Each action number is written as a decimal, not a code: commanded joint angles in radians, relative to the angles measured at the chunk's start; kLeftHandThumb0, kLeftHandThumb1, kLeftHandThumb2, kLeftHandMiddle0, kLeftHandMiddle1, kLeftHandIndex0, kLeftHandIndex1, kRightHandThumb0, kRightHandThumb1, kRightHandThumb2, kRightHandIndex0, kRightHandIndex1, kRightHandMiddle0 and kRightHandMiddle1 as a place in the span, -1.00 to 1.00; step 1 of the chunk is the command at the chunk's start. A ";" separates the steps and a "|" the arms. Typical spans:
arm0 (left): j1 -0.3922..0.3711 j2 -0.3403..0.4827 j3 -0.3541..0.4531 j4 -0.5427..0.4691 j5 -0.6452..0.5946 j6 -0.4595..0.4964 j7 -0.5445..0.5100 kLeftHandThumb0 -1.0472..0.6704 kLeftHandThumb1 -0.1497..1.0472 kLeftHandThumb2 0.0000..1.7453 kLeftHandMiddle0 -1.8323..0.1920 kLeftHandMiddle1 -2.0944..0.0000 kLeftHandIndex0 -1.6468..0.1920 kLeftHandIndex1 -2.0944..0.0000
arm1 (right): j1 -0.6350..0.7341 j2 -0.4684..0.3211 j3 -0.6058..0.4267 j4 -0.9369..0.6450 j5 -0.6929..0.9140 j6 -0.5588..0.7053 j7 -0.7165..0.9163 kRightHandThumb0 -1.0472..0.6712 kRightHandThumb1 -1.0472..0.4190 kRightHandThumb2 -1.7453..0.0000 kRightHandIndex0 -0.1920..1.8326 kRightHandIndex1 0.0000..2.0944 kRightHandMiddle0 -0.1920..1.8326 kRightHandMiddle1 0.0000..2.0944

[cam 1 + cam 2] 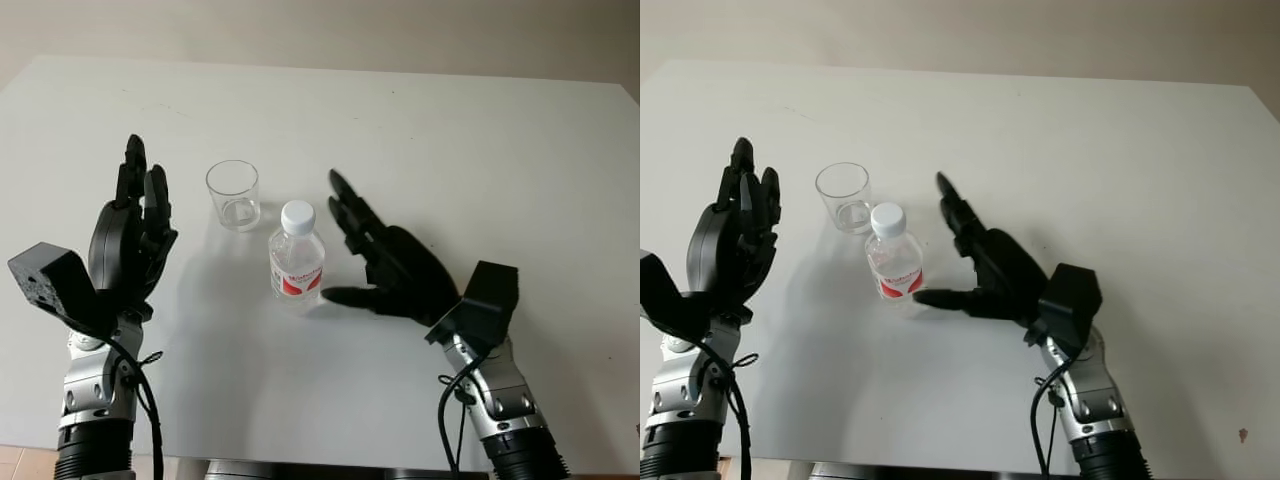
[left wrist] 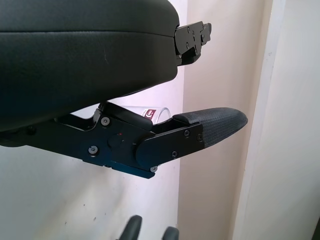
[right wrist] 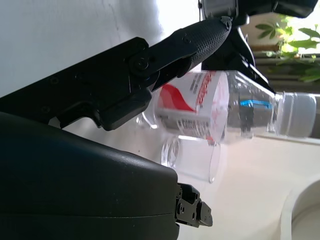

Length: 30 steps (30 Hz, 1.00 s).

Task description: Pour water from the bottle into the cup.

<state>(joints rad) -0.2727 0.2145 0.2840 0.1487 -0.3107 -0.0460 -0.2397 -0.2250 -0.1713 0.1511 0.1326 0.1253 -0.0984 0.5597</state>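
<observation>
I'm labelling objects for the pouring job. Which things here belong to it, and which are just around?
Belongs to the job:
- bottle, upright, white cap on
- cup, upright, just behind it
- right hand, open beside the bottle
- left hand, open, raised left of the cup

Just around:
- table

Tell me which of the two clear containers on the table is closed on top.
The bottle, with its white cap on and a red label. The cup behind it, to the left, is open-topped and unlabelled.

White table (image 1: pixel 480 140), beige wall behind it, green plant (image 3: pixel 292 47) by a window
</observation>
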 commanded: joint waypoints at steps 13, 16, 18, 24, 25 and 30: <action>0.012 -0.009 -0.002 0.004 0.002 -0.006 0.005 -0.64 1.00 -0.22 1.00 1.00 1.00 1.00 | -0.038 0.072 0.055 0.106 -0.033 -0.037 -0.011 -0.85 -0.77 0.93 -1.00 -1.00 -1.00 -1.00; 0.012 -0.008 -0.004 0.002 0.004 -0.006 0.004 -0.63 1.00 -0.21 1.00 1.00 1.00 1.00 | -0.055 0.100 0.065 0.127 -0.035 -0.043 -0.017 -0.86 -0.77 0.93 -1.00 -1.00 -1.00 -1.00; 0.010 -0.009 -0.004 0.004 0.005 -0.007 0.007 -0.63 1.00 -0.22 1.00 1.00 1.00 1.00 | -0.070 0.121 0.070 0.146 -0.034 -0.046 -0.020 -0.87 -0.78 0.93 -1.00 -1.00 -1.00 -1.00; 0.012 -0.015 -0.005 -0.002 0.004 -0.002 0.016 -0.64 1.00 -0.23 1.00 1.00 1.00 1.00 | -0.110 0.167 0.064 0.209 -0.020 -0.041 -0.024 -0.90 -0.78 0.94 -1.00 -1.00 -1.00 -1.00; 0.013 -0.015 -0.005 -0.003 0.002 0.000 0.016 -0.64 1.00 -0.23 1.00 1.00 1.00 1.00 | -0.117 0.173 0.062 0.218 -0.015 -0.037 -0.021 -0.90 -0.78 0.94 -1.00 -1.00 -1.00 -1.00; 0.014 -0.017 -0.007 -0.002 0.000 0.001 0.016 -0.65 1.00 -0.23 1.00 1.00 1.00 1.00 | -0.149 0.190 0.065 0.245 0.002 -0.018 0.002 -0.92 -0.77 0.94 -1.00 -1.00 -1.00 -1.00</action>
<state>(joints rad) -0.2640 0.2016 0.2775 0.1495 -0.3093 -0.0454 -0.2252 -0.3516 0.0049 0.2189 0.3750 0.1214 -0.1216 0.5547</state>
